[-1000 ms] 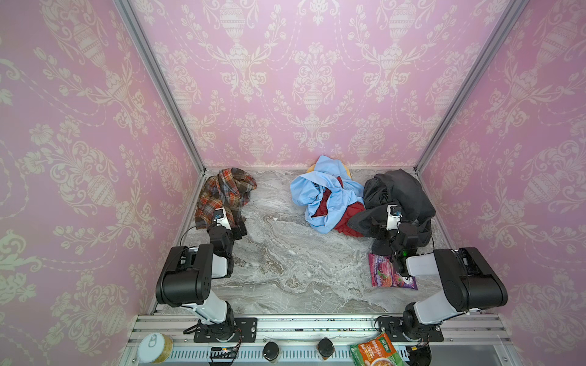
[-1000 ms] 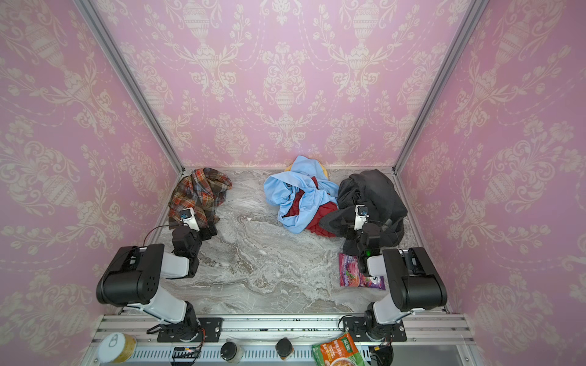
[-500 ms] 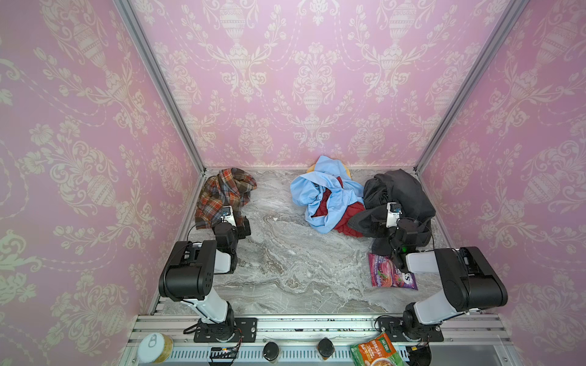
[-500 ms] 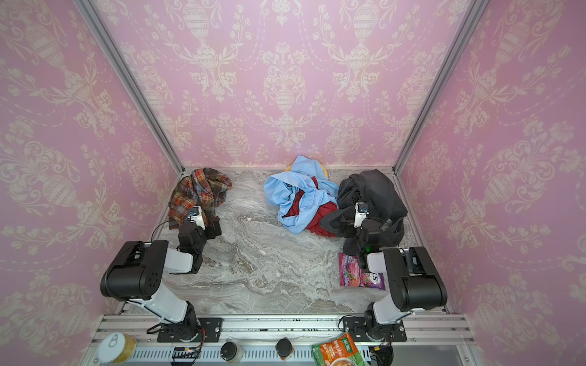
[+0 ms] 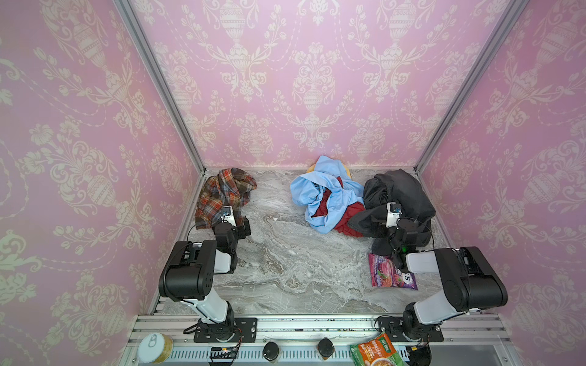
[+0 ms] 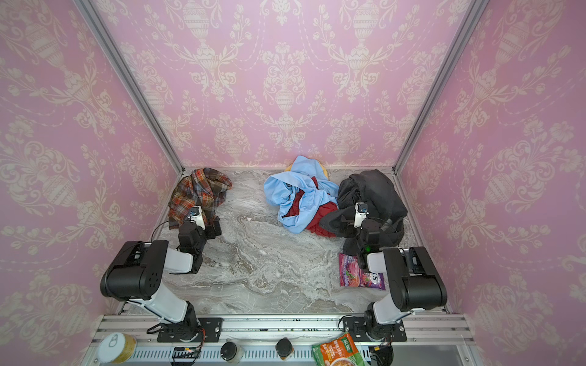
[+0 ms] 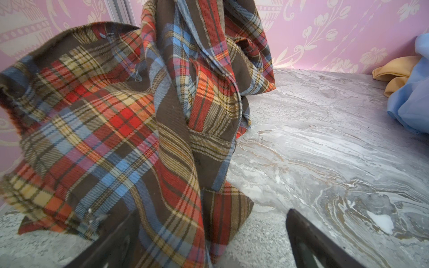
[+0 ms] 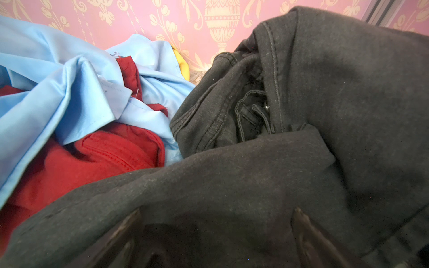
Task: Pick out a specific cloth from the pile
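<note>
Two grippers, both spread wide, neither clamped on anything. Low at the near edge of the cloth (image 5: 226, 190), the left gripper (image 7: 211, 213), with a plaid fold lying loose between its fingers. Cloth bunched in the far left corner of the surface (image 5: 285, 253), against the wall (image 5: 165, 190), well apart from the pile (image 5: 329, 199). Over the dark grey garment (image 5: 399, 193) on the pile's right side, the right gripper (image 8: 217, 211), fabric beneath and between its fingers. Just in front of that garment, flat, a purple snack bag (image 5: 390, 275).
</note>
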